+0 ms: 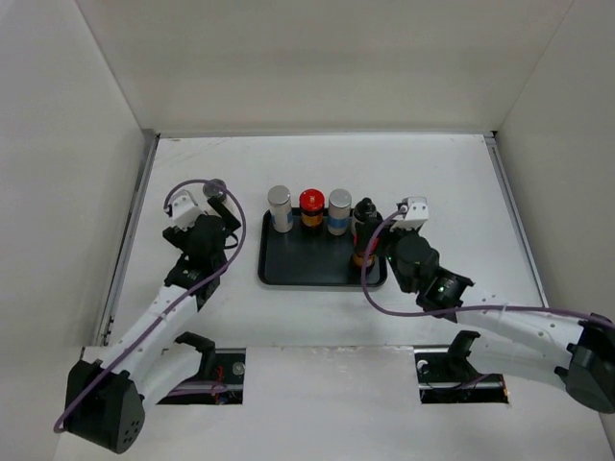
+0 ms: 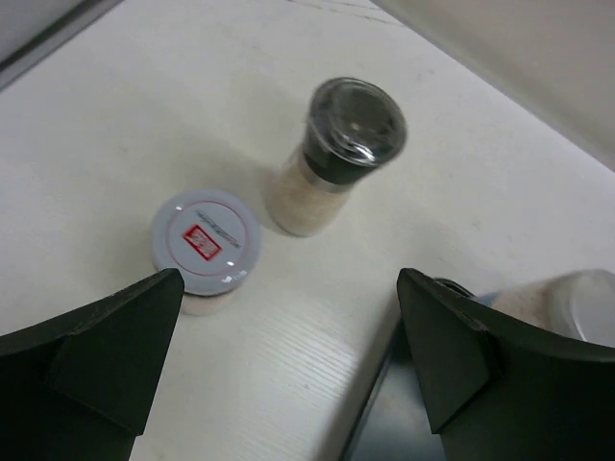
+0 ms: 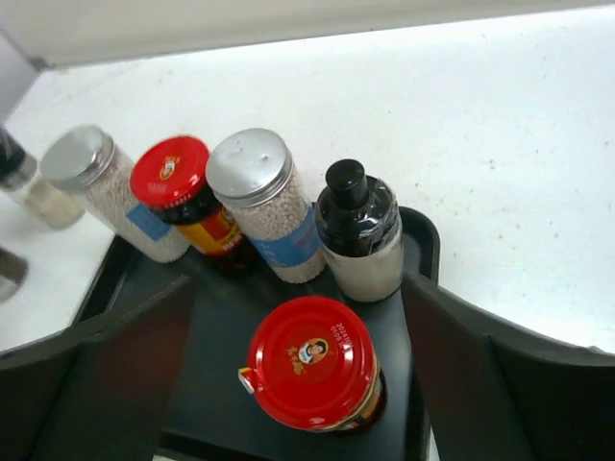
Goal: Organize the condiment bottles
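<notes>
Jars (image 1: pixel 310 208) wall the tray (image 1: pixel 296 267) rear — front-left open.

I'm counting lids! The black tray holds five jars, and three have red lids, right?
No, only two red lids: the back red-lid jar and the front red-lid jar. The right wrist view shows it. The black tray does hold five jars.

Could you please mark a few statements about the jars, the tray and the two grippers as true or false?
1. The rear red-capped jar and the front red-capped jar both stand on the tray. True.
2. The white-capped jar stands on the tray. False: it stands on the table.
3. The right gripper is shut on the front red-capped jar. False: it is open, with its fingers either side of that jar and clear of it.
4. The dark-grey-capped jar stands upright on the table. True.
5. The left gripper holds a jar. False: it is open and empty.
</notes>
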Available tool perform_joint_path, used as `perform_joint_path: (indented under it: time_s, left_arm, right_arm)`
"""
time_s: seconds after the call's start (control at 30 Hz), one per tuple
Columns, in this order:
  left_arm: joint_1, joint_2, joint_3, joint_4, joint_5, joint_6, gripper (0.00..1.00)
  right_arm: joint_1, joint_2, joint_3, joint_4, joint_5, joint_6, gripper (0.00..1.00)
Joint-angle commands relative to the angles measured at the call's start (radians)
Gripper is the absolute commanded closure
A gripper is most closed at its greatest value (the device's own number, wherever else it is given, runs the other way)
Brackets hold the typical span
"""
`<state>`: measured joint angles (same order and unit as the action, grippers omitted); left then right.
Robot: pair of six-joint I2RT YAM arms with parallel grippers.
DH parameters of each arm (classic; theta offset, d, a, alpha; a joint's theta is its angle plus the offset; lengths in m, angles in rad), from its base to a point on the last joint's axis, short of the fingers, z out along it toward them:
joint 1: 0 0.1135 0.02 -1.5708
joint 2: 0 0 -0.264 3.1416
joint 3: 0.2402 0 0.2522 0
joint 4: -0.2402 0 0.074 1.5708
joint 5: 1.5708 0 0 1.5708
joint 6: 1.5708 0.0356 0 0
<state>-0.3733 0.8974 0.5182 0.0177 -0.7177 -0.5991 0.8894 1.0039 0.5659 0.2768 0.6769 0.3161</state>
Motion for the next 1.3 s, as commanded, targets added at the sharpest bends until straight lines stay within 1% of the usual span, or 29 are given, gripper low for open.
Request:
perform_joint_path:
  time_s: [0.0,0.03,0.07,0.1,0.13,0.17,0.23,0.27,0.3,0.33,0.4,0.47,0.57,0.7,0.87,0.93,1.0,1.13,1.2,1.27]
  left_arm:
    - [0.072,0.035,0.058,-0.051,0.024,-0.005,0.04]
    - [0.093,0.05,0.069,-0.067,0.03,-0.005,0.04]
    - [0.11,0.067,0.072,-0.077,0.031,-0.005,0.04]
    - [0.127,0.077,0.068,-0.073,0.038,-0.01,0.04]
    - [0.139,0.09,0.066,-0.062,0.049,-0.01,0.04]
    - [0.147,0.113,0.069,-0.053,0.049,-0.007,0.04]
    - [0.164,0.159,0.088,-0.047,0.061,-0.008,0.05]
    - [0.164,0.178,0.1,-0.045,0.055,-0.005,0.05]
    - [0.161,0.195,0.109,-0.045,0.047,-0.004,0.06]
    - [0.162,0.208,0.112,-0.041,0.041,-0.004,0.06]
    - [0.167,0.227,0.111,-0.027,0.034,-0.004,0.07]
    - [0.179,0.261,0.111,-0.007,0.038,-0.002,0.09]
    - [0.201,0.319,0.126,0.004,0.049,-0.004,0.15]
    - [0.202,0.345,0.115,0.045,0.05,-0.007,0.24]
    - [0.193,0.33,0.103,0.068,0.035,-0.007,0.53]
    - [0.179,0.286,0.095,0.059,0.026,-0.005,0.61]
    - [0.15,0.217,0.097,0.03,0.018,-0.001,0.64]
    - [0.049,0.063,0.124,-0.048,-0.003,0.002,0.66]
    - [-0.015,0.029,0.158,-0.088,0.003,-0.002,0.66]
    - [-0.106,0.021,0.195,-0.119,0.003,-0.008,0.66]
  right_arm:
    - [0.006,-0.016,-0.018,0.039,-0.057,-0.008,0.29]
    - [0.009,-0.027,-0.023,0.045,-0.069,0.004,0.55]
    - [0.01,-0.037,-0.026,0.047,-0.073,0.023,0.72]
    - [0.01,-0.042,-0.029,0.048,-0.077,0.035,0.81]
    - [0.01,-0.045,-0.032,0.051,-0.077,0.04,0.82]
    - [0.01,-0.047,-0.038,0.058,-0.076,0.043,0.79]
    - [0.012,-0.038,-0.058,0.087,-0.077,0.047,0.65]
    - [0.012,-0.033,-0.064,0.097,-0.077,0.048,0.6]
    - [0.012,-0.03,-0.066,0.105,-0.079,0.044,0.53]
    - [0.015,-0.03,-0.066,0.108,-0.083,0.041,0.42]
    - [0.024,-0.028,-0.066,0.111,-0.088,0.037,0.28]
    - [0.027,-0.024,-0.066,0.114,-0.088,0.035,0.19]
    - [0.027,-0.014,-0.066,0.114,-0.088,0.035,0.16]
    - [0.027,-0.021,-0.064,0.116,-0.089,0.031,0.14]
    - [0.026,-0.002,-0.066,0.127,-0.096,0.031,0.12]
    - [0.026,0.004,-0.064,0.13,-0.097,0.031,0.11]
    - [0.026,0.002,-0.07,0.133,-0.097,0.032,0.1]
    - [0.026,-0.022,-0.08,0.136,-0.082,0.037,0.09]
    - [0.016,-0.025,-0.092,0.151,-0.068,0.038,0.08]
    - [0.007,-0.03,-0.101,0.157,-0.039,0.041,0.08]
